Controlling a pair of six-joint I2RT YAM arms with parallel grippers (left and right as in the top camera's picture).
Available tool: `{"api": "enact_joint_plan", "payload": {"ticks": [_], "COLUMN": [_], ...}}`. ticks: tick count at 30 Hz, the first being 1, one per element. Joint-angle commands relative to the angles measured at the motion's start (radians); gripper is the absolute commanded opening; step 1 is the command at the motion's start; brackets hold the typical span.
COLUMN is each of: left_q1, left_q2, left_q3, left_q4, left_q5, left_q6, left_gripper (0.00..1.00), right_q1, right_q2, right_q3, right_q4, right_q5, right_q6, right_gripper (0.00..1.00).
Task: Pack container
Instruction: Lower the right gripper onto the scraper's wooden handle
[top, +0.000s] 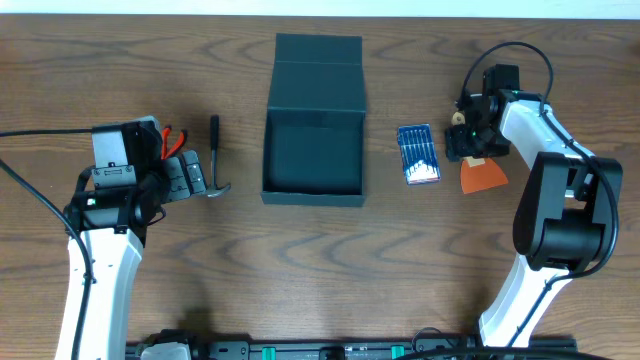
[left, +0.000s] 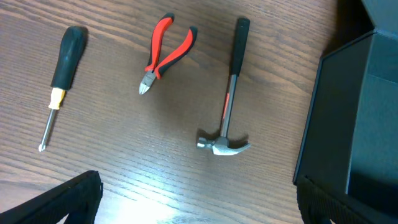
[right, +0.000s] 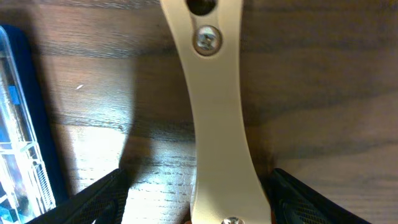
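While your container (top: 312, 196) is sitting open in the middle of the table (top: 320, 270), lid flap lying back on the far side, its inside is showing only bare dark floor. Your right gripper (right: 199, 199) is straddling a cream handle (right: 214, 112), fingers spread and not clamped, beside a blue clear-lidded case (top: 418, 153). Your left gripper (top: 190, 175) is hanging wide open by the hammer (top: 214, 160), pliers (left: 166, 53) and screwdriver (left: 62, 74).
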Motion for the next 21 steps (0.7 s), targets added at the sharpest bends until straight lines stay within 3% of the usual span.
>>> {"api": "enact_joint_plan", "payload": {"ticks": [1,17,21], "left_q1": [0.006,0.006,0.006], "left_q2": [0.006,0.006,0.006], "left_q3": [0.018,0.018,0.018], "left_q4": [0.000,0.000,0.000], "left_q5": [-0.011,-0.011,-0.011], "left_q6": [0.017,0.017,0.017], "left_gripper": [0.98,0.99,0.98], "right_q1": [0.010,-0.023,-0.024], "right_q2": [0.060,0.059,0.059], "right_q3": [-0.016,-0.016,-0.016], "right_q4": [-0.033,-0.068,-0.074], "right_q5": [0.065,0.108,0.108], "right_q6": [0.089,0.063,0.124], "right_gripper": [0.76,0.84,0.87]}}
